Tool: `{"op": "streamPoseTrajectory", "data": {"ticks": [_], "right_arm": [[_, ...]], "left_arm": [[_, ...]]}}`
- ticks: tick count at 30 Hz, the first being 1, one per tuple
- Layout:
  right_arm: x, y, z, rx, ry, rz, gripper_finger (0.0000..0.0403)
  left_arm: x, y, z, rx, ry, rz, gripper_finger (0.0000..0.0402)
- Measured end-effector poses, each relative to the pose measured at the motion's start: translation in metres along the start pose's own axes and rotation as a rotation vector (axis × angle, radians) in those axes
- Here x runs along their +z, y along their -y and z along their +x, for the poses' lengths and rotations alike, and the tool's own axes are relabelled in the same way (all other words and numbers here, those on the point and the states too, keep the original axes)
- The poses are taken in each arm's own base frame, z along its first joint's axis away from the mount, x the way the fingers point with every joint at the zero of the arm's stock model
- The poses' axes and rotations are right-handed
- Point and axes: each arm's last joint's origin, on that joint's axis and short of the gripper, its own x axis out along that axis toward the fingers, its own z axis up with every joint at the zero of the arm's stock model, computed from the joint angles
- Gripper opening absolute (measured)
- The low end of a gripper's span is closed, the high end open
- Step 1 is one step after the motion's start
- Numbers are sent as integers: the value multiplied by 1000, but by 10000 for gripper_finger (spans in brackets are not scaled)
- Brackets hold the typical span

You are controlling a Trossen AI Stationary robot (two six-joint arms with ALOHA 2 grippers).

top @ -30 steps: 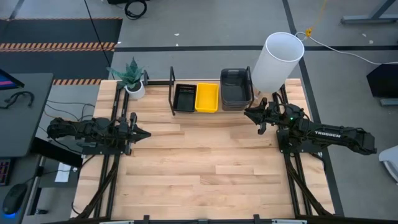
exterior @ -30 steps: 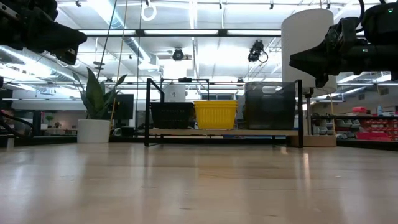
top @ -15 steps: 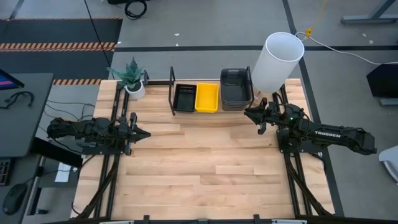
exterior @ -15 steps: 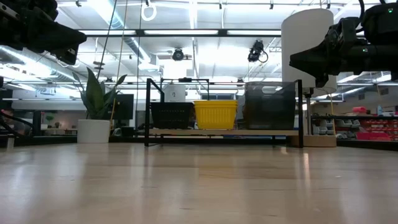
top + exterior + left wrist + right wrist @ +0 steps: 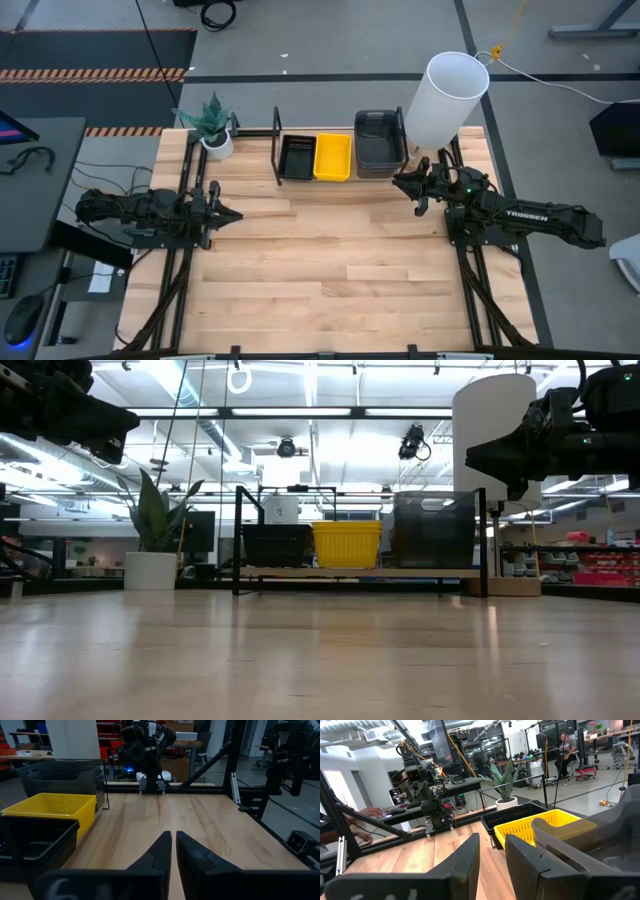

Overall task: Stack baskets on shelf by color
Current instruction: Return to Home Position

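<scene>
Baskets [image 5: 333, 157] on shelf [image 5: 360, 572]; stack counts unreadable.

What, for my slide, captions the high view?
Black baskets, yellow baskets, grey baskets on the shelf; left claw, right claw empty.

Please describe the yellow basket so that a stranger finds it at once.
At the table's far edge stands a wooden shelf with black uprights. The yellow basket sits on it between a black slatted basket and a larger dark grey basket; only it is brightly coloured.
</scene>
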Motion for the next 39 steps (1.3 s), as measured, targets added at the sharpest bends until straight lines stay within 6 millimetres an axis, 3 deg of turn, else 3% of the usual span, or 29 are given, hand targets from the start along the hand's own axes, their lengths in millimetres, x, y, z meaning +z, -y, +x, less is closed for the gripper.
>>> {"op": "streamPoseTrajectory", "data": {"ticks": [39], "right_arm": [[0,0,0,1,0,0,98]], "left_arm": [[0,0,0,0,0,0,34]]}}
